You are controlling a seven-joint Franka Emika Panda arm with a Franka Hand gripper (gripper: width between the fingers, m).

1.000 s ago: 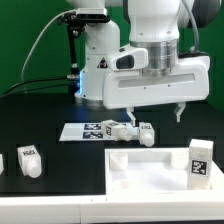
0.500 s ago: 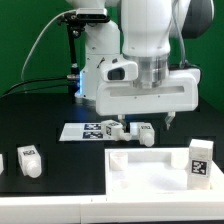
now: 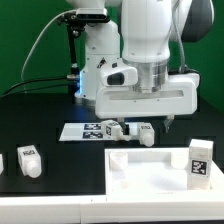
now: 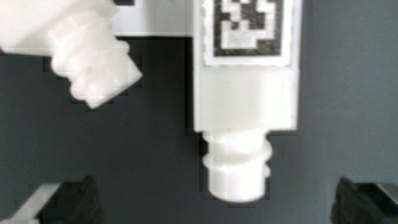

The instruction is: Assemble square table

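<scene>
The white square table top [image 3: 145, 185] lies flat at the front of the exterior view, right of centre. A tagged white leg [image 3: 198, 160] stands at its right edge. Two more legs [image 3: 141, 133] lie side by side on the black table behind the top. My gripper [image 3: 140, 126] hangs open just over them, one finger on each side of the right-hand one. In the wrist view one tagged leg [image 4: 246, 80] points its threaded end between the dark fingertips [image 4: 64, 200], which do not touch it. The other leg [image 4: 89, 55] lies slanted beside it. Nothing is held.
The marker board [image 3: 85, 130] lies flat at the exterior view's left of the two legs. Another tagged leg [image 3: 28, 160] sits at the front left, with a further white part [image 3: 2, 162] at the frame's edge. The robot's base [image 3: 95, 60] stands behind.
The gripper has moved toward the exterior view's left and come down over the two lying legs. Its fingers stay wide open. The parts have not moved.
</scene>
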